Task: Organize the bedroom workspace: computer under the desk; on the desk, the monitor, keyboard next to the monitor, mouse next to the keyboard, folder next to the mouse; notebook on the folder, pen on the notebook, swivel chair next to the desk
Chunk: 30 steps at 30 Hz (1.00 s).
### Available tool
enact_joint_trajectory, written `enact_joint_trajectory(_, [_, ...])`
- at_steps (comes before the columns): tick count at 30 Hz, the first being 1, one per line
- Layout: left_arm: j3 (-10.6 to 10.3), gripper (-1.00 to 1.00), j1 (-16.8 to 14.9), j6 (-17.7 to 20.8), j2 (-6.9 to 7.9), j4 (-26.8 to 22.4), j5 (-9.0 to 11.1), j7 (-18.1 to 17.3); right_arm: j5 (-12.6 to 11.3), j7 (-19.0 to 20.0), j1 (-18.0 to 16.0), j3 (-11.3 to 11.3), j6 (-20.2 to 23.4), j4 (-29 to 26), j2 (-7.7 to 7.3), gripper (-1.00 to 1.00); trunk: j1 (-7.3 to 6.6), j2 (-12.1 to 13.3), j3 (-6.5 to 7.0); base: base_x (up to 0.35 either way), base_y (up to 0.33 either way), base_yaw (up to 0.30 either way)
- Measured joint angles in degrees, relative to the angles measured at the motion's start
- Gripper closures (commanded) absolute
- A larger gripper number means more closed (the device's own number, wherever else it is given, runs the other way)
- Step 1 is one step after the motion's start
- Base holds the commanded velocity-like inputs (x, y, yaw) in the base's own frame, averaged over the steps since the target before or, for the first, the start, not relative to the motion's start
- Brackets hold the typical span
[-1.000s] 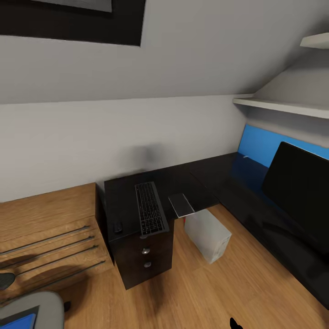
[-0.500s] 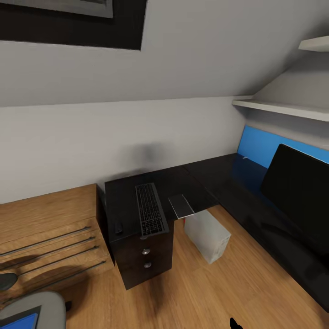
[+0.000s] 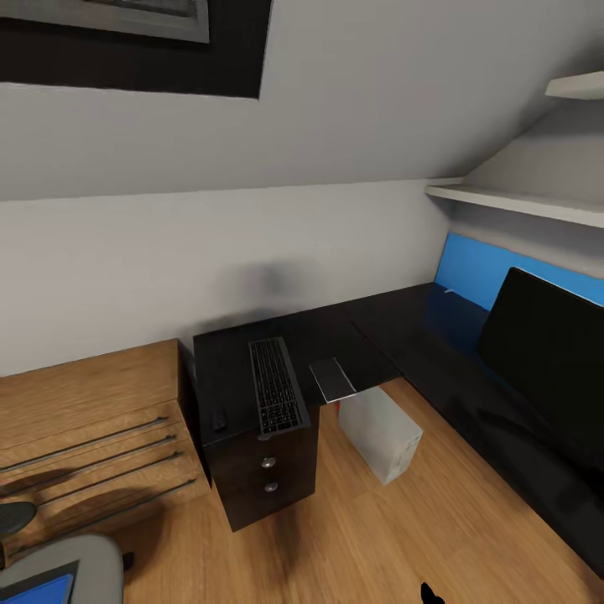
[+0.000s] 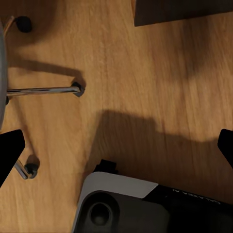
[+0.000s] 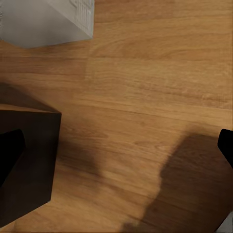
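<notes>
1. The desk point(image 3: 352, 335) was taken as the landmark: a black L-shaped unit set against the grey wall, with a blue back panel point(image 3: 470, 268) along its far wing.
2. The keyboard point(image 3: 275, 384) was seen lying on the tabletop of the near wing, right above the silver-knobbed drawers point(image 3: 267, 474).
3. The mouse point(image 3: 218, 417) was spotted on the same tabletop, just beside the keyboard, toward the wooden dresser point(image 3: 84, 419).
4. The notebook point(image 3: 333, 377) was found at the tabletop's inner edge, near the keyboard on its other side.
5. The computer point(image 3: 382, 430) was parked on the wood floor under the desk, pretty much below the notebook.
6. The monitor point(image 3: 545, 352) was stood on the far wing, in front of the blue panel.
7. The pen point(image 3: 450, 290) was just about made out as a pale sliver at the foot of that panel.
8. The swivel chair point(image 3: 59, 570) was left a short way from the desk, in front of the dresser, with the blue folder point(image 3: 38, 590) lying on its seat.
9. The left gripper point(image 4: 116, 150) was held wide open over the floor by the chair's chrome base.
10. The right gripper point(image 5: 116, 145) was also spread open, empty, near the desk's drawer corner.
</notes>
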Motion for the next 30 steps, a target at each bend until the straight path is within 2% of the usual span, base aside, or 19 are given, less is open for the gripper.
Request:
enact_joint_trajectory(7, [0.0, -1.0, 0.0, 0.0, -0.03, 0.2, 0.0, -0.1, 0.4, 0.1, 0.0, 0.0, -0.1, -1.0, 0.13, -1.0, -1.54, 2.8, 1.26, 0.0, 0.0, 0.0])
enact_joint_trajectory(12, [0.0, -1.0, 0.0, -0.1, -0.05, 0.7, 0.0, -0.1, 3.8, 0.1, -0.1, 1.2, -1.0, -1.3, 0.03, -1.0, -2.64, 4.8, 2.16, 0.0, 0.0, 0.0])
enact_joint_trajectory(14, [0.0, -1.0, 0.0, -0.1, -0.07, 1.3, 0.0, -0.2, 6.8, 0.1, -0.2, 1.7, -3.3, -1.4, -0.14, -1.0, -2.87, 5.2, 2.35, 0.0, 0.0, 0.0])
enact_joint_trajectory(15, [0.0, -1.0, -0.1, -0.2, -0.1, 2.4, -0.1, -0.2, 9.2, 0.1, -0.2, 2.0, -5.2, -1.3, -0.24, -1.0, -2.87, 5.2, 2.35, 0.0, 0.0, 0.0])
enact_joint_trajectory(18, [0.0, -1.0, -0.1, -1.1, -0.06, 3.5, -0.1, -0.2, 12.0, 0.0, -0.3, 2.2, -6.6, -1.2, -0.26, -1.0, -2.87, 5.2, 2.35, 0.0, 0.0, 0.0])
enact_joint_trajectory(19, [0.0, -1.0, -0.1, -2.3, -0.03, 4.3, -0.1, -0.3, 14.2, 0.0, -0.3, 2.5, -7.0, -1.1, -0.24, -1.0, -2.87, 5.2, 2.35, 0.0, 0.0, 0.0])
enact_joint_trajectory(20, [0.0, -1.0, -0.1, -5.0, 0.0, 5.6, -0.1, -0.3, 18.3, -0.1, -0.3, 3.3, -7.6, -1.0, -0.18, -1.0, -2.87, 5.2, 2.35, 0.0, 0.0, 0.0])
enact_joint_trajectory(23, [0.0, -1.0, -0.1, -7.4, 0.01, 6.9, -0.3, -0.3, 22.8, -0.1, -0.3, 4.6, -8.0, -0.9, -0.14, -1.0, -2.87, 5.2, 2.35, 0.0, 0.0, 0.0])
enact_joint_trajectory(24, [0.1, -1.0, -0.1, -8.4, 0.0, 7.6, -0.3, -0.4, 25.6, -0.1, -0.3, 5.6, -8.2, -0.9, -0.17, -1.0, -2.87, 5.2, 2.35, 0.0, 0.0, 0.0])
enact_joint_trajectory(28, [0.0, -1.0, -0.1, -9.9, -0.09, 9.2, -0.4, -0.3, 30.4, -1.5, -0.3, 7.0, -8.3, -0.9, -0.58, -1.0, -2.86, 5.2, 2.35, 0.0, 0.0, 0.0])
enact_joint_trajectory(30, [0.0, -1.0, -0.1, -10.2, -0.04, 9.5, -0.4, -0.3, 31.4, -2.4, -0.3, 7.3, -8.4, -0.9, -0.75, -1.0, -2.86, 5.2, 2.35, 0.0, 0.0, 0.0])
